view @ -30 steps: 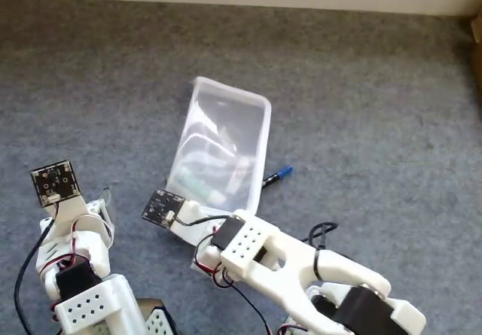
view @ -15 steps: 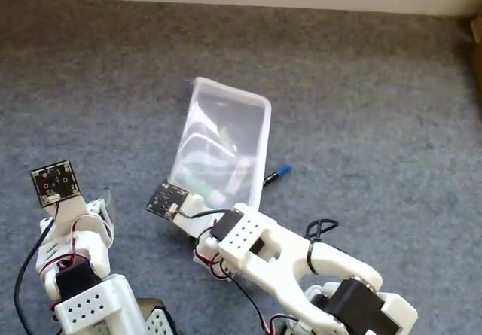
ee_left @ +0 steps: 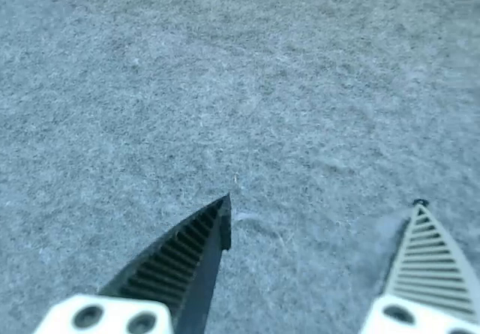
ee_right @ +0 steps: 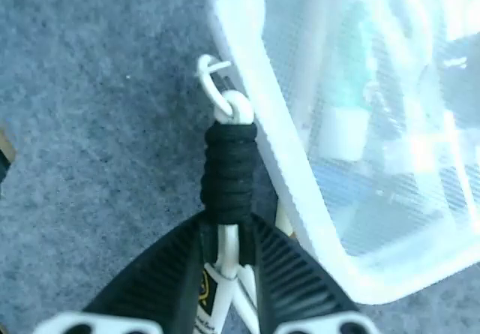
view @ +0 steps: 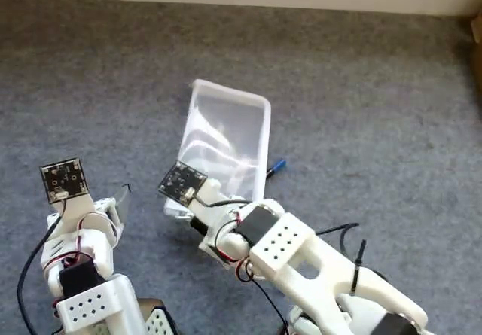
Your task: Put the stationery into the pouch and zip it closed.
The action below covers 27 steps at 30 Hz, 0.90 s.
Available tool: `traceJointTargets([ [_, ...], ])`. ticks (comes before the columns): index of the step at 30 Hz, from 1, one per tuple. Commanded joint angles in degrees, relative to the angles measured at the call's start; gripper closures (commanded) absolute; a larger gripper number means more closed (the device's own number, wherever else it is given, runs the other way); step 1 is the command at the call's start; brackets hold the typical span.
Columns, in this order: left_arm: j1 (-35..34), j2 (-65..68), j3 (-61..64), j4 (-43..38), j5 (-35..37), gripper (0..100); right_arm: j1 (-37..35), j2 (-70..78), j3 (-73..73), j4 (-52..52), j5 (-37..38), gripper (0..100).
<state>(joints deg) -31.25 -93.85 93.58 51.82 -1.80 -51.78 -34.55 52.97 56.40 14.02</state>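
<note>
The pen (view: pixel 276 166) lies just right of the pouch (view: pixel 226 135) holding stationery (ee_right: pixel 352 116).

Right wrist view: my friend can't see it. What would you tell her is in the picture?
The right gripper pinches the black-wrapped zipper pull of a clear pouch lying on grey carpet. Stationery shows blurrily through the pouch's see-through side.

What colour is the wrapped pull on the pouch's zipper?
Black; the right wrist view shows the pull best, gripped by the right end effector.
</note>
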Motion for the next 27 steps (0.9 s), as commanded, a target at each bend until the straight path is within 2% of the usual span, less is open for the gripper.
traceJointTargets([
  [1,6.2,-0.7,-5.8,4.0,-1.1,66,2.4,-6.3,0.3,1.5,-0.6,99.2],
  [7,17.7,-0.7,-14.5,16.8,-3.3,66,4.9,-12.8,4.0,1.5,-0.7,99.2],
  [13,25.8,-0.7,-18.7,22.4,-3.4,66,7.3,-18.0,5.8,1.6,-0.7,99.2],
  [21,26.6,-0.7,-17.4,22.5,-7.2,66,7.3,-19.5,6.1,1.8,-0.7,99.2],
  [27,26.5,-0.7,-11.6,14.2,-7.2,66,7.0,-19.5,6.1,3.3,-0.7,99.2],
])
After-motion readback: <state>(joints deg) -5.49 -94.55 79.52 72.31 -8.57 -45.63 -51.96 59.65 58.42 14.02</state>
